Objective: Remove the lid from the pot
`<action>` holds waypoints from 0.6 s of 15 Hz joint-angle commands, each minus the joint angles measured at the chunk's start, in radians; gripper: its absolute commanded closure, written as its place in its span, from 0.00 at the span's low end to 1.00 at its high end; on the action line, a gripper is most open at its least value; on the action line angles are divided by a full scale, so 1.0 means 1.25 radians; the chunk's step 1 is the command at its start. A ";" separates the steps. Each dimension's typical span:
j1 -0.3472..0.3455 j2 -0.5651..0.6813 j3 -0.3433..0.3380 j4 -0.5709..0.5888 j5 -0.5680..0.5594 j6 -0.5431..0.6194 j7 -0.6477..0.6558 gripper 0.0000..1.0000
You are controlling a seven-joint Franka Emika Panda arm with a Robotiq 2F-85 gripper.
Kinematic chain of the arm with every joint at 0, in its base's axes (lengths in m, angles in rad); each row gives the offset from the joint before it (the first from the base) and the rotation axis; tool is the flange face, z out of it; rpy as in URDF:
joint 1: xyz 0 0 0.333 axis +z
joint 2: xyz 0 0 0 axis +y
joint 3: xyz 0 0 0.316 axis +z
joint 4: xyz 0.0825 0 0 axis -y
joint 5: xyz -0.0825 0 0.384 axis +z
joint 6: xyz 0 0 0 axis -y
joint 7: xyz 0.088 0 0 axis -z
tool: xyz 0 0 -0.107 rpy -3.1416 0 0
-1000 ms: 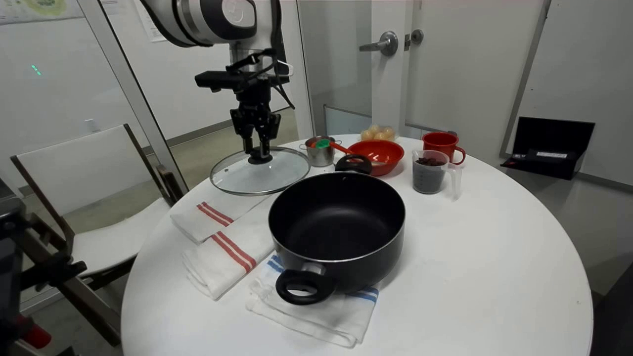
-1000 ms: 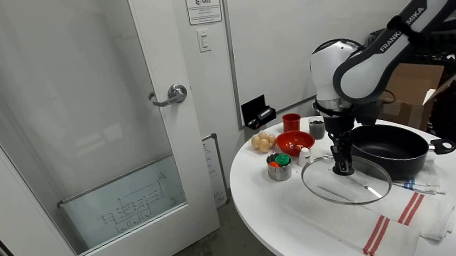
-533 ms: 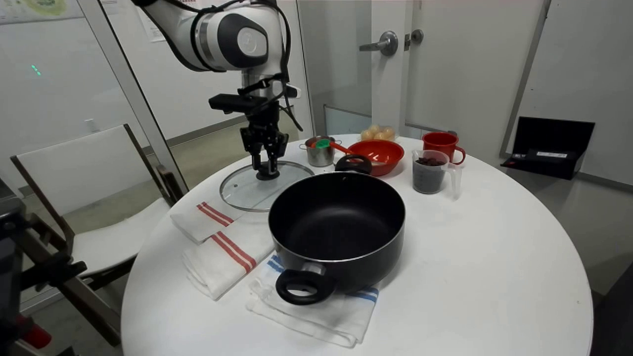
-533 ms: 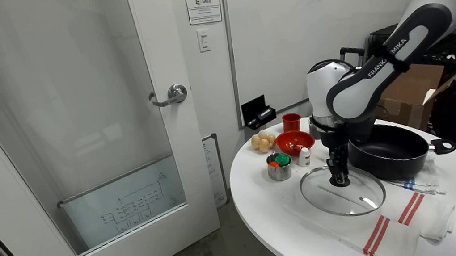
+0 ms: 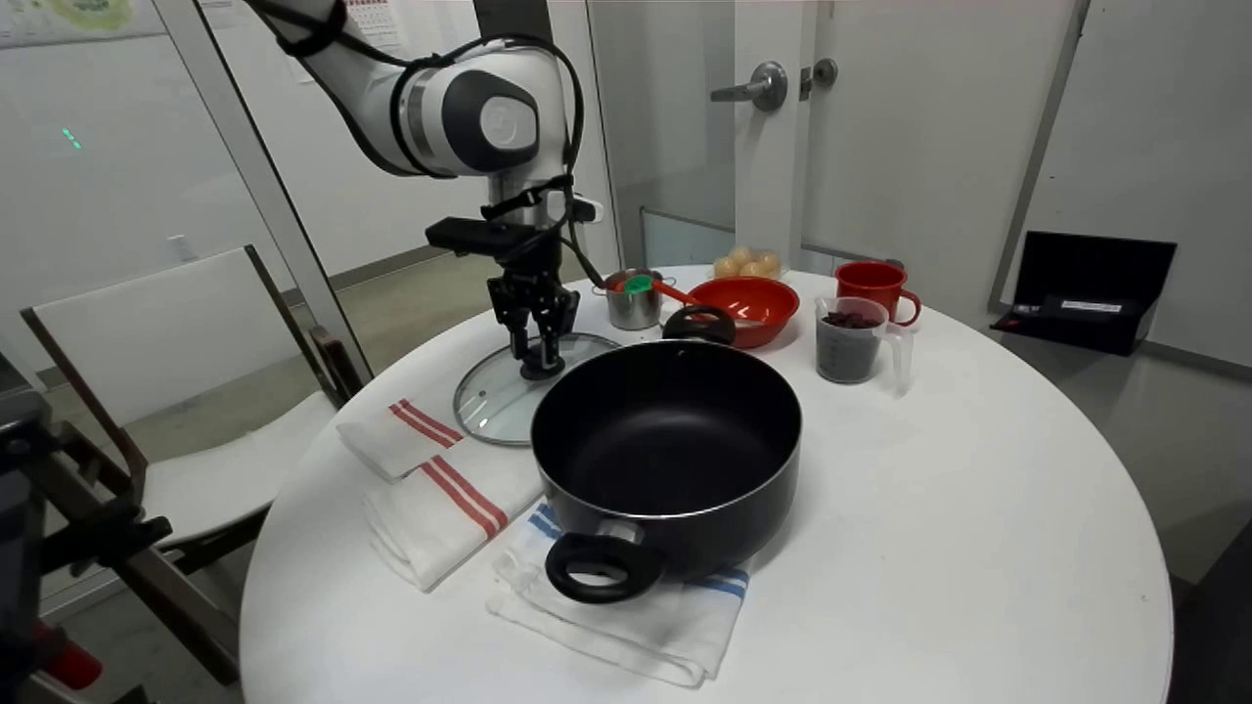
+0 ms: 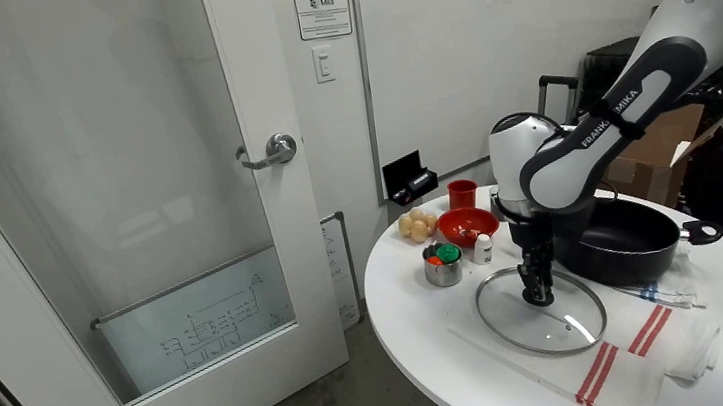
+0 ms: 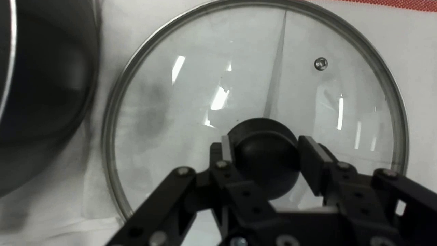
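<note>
Though parted from the pot (image 5: 667,450), lid (image 7: 254,99): lay roughly level over the plain part of the red-striped towels (image 5: 455,513), just beside the pot; could not tell whether resting on cloth or held barely above.
Knob (image 7: 266,167): black, round and central; stood directly beneath the gripper (image 7: 266,150), between its fingertips; offered no long axis to match.
Fingers (image 7: 312,164): pinched the knob from opposite sides; faced each other, in the wrist view, along the direction toward the pot, with one finger on the pot side; seemed due next to seat the rim flat, spread, then rise straight up.
Strip of cloth (image 7: 108,78): showed white and narrow in the wrist view, between lid rim and pot wall; by judgement, left little room for sideways drift during release.
Pot: sat uncovered on a blue-striped towel (image 5: 636,640); judged the removal all but done.
Table (image 5: 939,548): round, white; bore, in an exterior view, a red bowl (image 5: 763,330) and metal vessel (image 5: 634,311) beyond the pot, with red mug (image 5: 871,286) and measuring cup (image 5: 849,352) farther along.
</note>
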 commanded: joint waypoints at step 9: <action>0.012 -0.022 -0.015 -0.021 -0.012 0.055 0.023 0.00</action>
